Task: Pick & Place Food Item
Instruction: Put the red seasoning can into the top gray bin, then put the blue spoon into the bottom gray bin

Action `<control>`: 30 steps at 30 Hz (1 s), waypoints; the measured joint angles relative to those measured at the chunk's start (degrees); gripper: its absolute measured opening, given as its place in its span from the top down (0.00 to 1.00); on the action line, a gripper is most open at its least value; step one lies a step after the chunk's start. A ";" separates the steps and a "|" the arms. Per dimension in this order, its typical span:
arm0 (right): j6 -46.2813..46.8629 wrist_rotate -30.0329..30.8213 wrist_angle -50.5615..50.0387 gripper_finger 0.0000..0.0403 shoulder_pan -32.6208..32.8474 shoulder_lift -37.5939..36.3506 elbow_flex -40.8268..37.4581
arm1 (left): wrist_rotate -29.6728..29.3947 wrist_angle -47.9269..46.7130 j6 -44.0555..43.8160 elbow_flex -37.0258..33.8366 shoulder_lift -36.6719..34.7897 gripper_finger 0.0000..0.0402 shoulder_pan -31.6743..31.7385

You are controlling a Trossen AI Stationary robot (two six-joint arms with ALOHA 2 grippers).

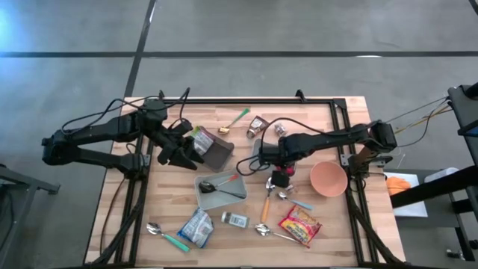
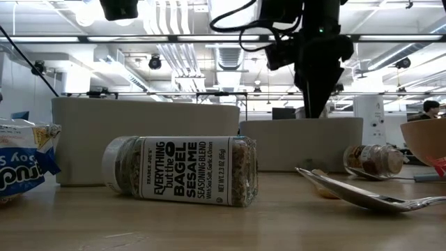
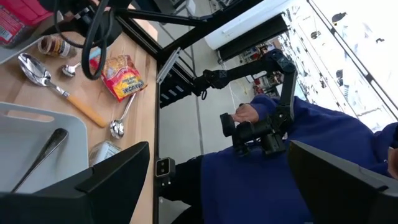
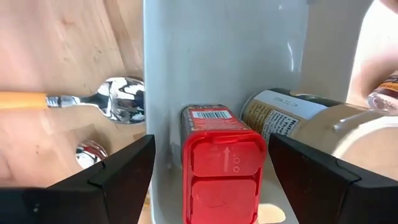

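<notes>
A container with a red lid stands upright on a white tray, and a brown-lidded jar lies beside it. My right gripper points down over the red-lidded container. It is open, with one finger on either side of the lid and a gap showing. My left gripper hangs raised at the table's left, beside a dark container. It is open with nothing between its fingers.
A grey tray holds a spoon. A pink bowl stands right of my right gripper. A red-yellow packet, a seasoning jar on its side, a blue bag and loose spoons lie near the front. A person in blue sits beyond the table.
</notes>
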 joint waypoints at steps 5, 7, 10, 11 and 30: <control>1.66 -0.33 -0.03 0.22 0.00 -1.40 1.60 | 0.00 0.00 0.00 0.01 0.00 0.05 -0.01; 3.00 -0.31 -0.04 0.22 0.00 -2.06 2.33 | 0.00 0.00 0.00 0.00 0.01 0.05 0.00; 6.17 -0.31 -0.14 0.22 0.09 -3.58 3.10 | 0.00 0.02 -0.02 0.00 0.00 0.05 0.00; 7.44 -0.28 0.02 0.22 0.18 -4.20 3.30 | 0.00 0.00 -0.02 0.02 0.00 0.05 0.00; 46.61 -1.10 -7.84 0.22 10.09 -12.31 3.13 | -5.23 -0.07 -0.42 0.00 0.26 0.05 0.03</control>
